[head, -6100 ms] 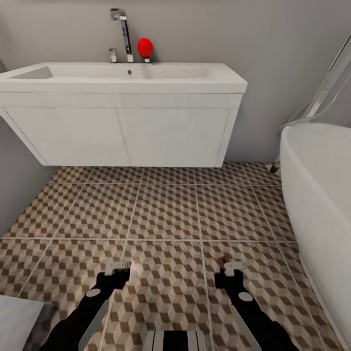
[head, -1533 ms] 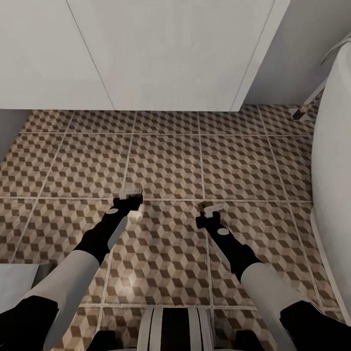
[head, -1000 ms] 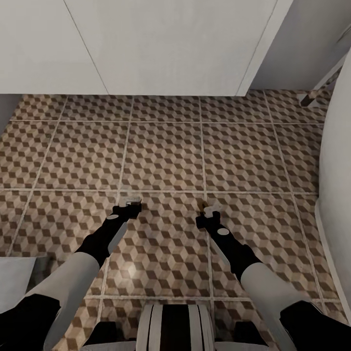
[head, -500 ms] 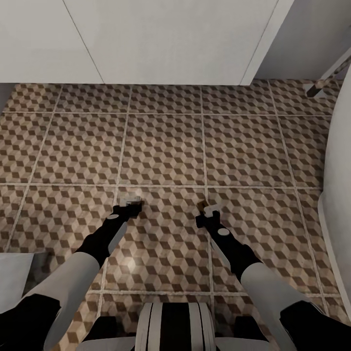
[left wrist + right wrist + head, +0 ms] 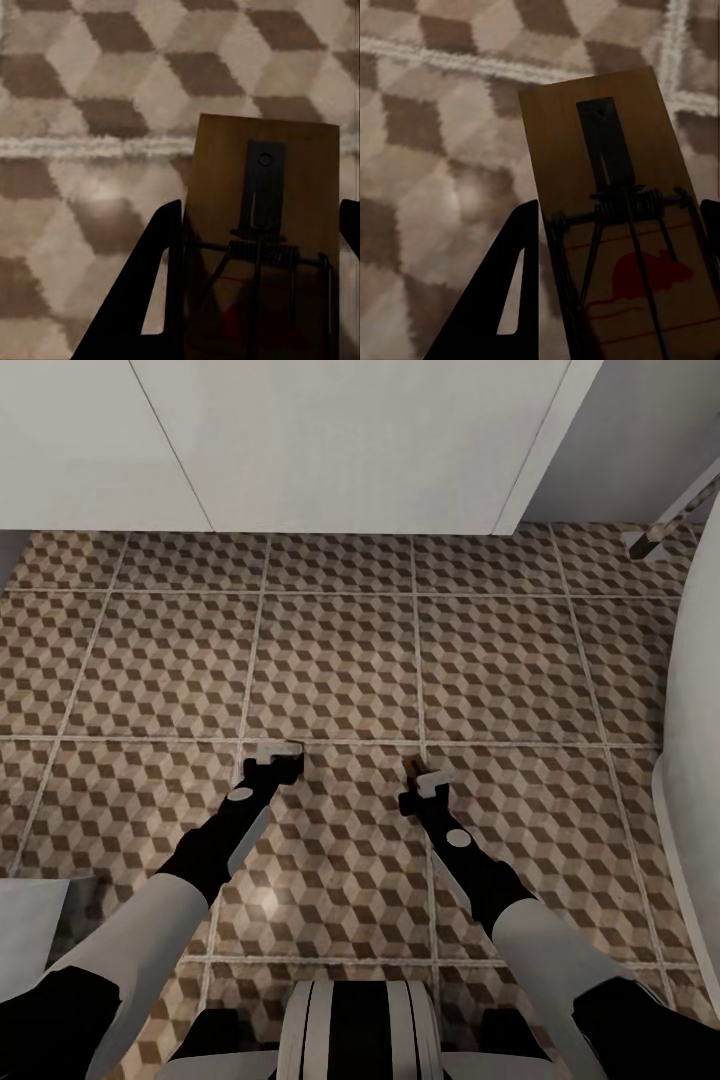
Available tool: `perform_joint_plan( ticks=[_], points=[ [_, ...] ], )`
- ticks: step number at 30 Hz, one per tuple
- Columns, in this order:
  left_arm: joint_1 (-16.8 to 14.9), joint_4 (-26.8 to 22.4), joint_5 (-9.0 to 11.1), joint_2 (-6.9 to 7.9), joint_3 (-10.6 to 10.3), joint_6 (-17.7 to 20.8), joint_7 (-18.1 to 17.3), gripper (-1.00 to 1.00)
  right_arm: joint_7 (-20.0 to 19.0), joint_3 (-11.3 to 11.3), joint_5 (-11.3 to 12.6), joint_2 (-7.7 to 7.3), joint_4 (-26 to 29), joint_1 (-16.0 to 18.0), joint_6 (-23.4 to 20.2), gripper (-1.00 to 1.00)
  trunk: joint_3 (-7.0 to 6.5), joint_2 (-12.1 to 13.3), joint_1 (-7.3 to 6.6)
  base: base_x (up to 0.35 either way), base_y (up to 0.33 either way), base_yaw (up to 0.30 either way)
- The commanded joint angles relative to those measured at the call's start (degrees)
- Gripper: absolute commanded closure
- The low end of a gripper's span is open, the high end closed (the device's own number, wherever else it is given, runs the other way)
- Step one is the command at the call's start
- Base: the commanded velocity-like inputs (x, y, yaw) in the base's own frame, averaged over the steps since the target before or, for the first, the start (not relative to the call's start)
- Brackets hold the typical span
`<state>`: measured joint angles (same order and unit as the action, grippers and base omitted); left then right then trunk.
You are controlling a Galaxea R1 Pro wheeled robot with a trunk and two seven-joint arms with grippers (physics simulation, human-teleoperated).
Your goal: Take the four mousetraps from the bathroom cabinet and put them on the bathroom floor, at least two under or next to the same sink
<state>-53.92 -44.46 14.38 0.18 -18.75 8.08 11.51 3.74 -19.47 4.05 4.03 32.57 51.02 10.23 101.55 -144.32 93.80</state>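
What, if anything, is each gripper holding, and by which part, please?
Each holds a mousetrap by its long side edges at the spring end: the left gripper its mousetrap, the right gripper another mousetrap.

I count two mousetraps, one in my left gripper (image 5: 255,292) (the first mousetrap (image 5: 259,240)) and one in my right gripper (image 5: 615,292) (the second mousetrap (image 5: 619,217)); one white sink (image 5: 300,440) and one bathtub (image 5: 700,690) over the cube-patterned bathroom floor (image 5: 340,660).

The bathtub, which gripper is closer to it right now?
Right. The right gripper hangs over the floor tiles partway toward the bathtub at the view's right edge; the left gripper is farther off, beyond the right one.
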Motion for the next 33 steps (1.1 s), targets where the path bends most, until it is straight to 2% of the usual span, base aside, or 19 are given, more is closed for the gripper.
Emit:
perform_joint_plan(
  ticks=[1, 4, 9, 12, 15, 18, 21, 23, 26, 30, 33],
  points=[
    [0.0, 0.0, 0.3, 0.06, -0.9, 0.2, 0.6, 1.00, 0.2, -0.3, 0.5, -0.06, -0.1, 0.0, 0.3, 1.00, 0.03, 0.0, -0.01, 0.000, 0.000, 0.000],
    [0.4, 0.2, 0.3, 0.14, -1.7, 0.0, 0.5, 1.00, 0.2, -0.3, 0.5, -0.09, -0.1, 0.0, 0.3, 1.00, 0.03, 0.0, -0.01, 0.000, 0.000, 0.000],
    [0.6, 1.1, 0.3, -0.01, -1.4, 0.2, 0.6, 1.00, 0.3, -0.3, 0.5, -0.01, 0.1, 0.0, -0.9, 1.00, 0.03, 0.0, -0.01, 0.000, 0.000, 0.000],
    [0.6, 1.9, 0.3, -0.23, -1.2, 0.7, 0.7, 1.00, 0.5, -0.3, 0.4, 0.10, 1.0, 0.1, -3.9, 1.00, 0.03, 0.0, -0.01, 0.000, 0.000, 0.000],
    [0.4, 1.9, 0.3, -0.45, -1.1, 3.4, 0.8, 1.00, 2.1, -0.3, 0.4, 0.87, 2.7, 0.5, -7.8, 1.00, 0.03, 0.0, -0.01, 0.000, 0.000, 0.000],
    [0.2, 0.9, 0.2, -0.49, -0.7, 7.0, 0.8, 1.00, 3.8, -0.3, 0.3, 2.02, 3.3, 0.9, -9.2, 1.00, 0.03, 0.0, -0.01, 0.000, 0.000, 0.000],
    [-0.6, -0.6, 0.2, -0.56, 0.2, 9.6, 1.2, 1.00, 5.1, -0.3, -1.7, 2.92, 3.6, 2.4, -10.3, 1.00, 0.03, 0.0, -0.01, 0.000, 0.000, 0.000],
    [-2.2, -1.3, 0.2, -0.69, 0.8, 11.4, 3.6, 1.00, 5.6, -0.3, -4.0, 3.22, 3.7, 4.3, -12.7, 1.00, 0.03, 0.0, -0.01, 0.000, 0.000, 0.000],
    [-4.7, -1.5, 0.2, -0.76, 1.1, 15.4, 7.3, 1.00, 5.8, -0.2, -5.3, 3.37, 3.7, 6.8, -15.8, 1.00, 0.03, 0.0, -0.01, 0.000, 0.000, 0.000],
    [-8.9, -1.0, 0.3, -1.03, 1.2, 21.3, 9.1, 1.00, 5.9, -0.2, -5.8, 3.43, 3.6, 11.3, -18.7, 1.00, 0.03, 0.0, -0.01, 0.000, 0.000, 0.000],
    [-12.0, 1.3, 0.3, -1.11, 1.3, 22.8, 9.5, 1.00, 5.8, -0.2, -5.9, 3.44, 3.4, 13.9, -20.9, 1.00, 0.03, 0.0, -0.01, 0.000, 0.000, 0.000]
  ],
)
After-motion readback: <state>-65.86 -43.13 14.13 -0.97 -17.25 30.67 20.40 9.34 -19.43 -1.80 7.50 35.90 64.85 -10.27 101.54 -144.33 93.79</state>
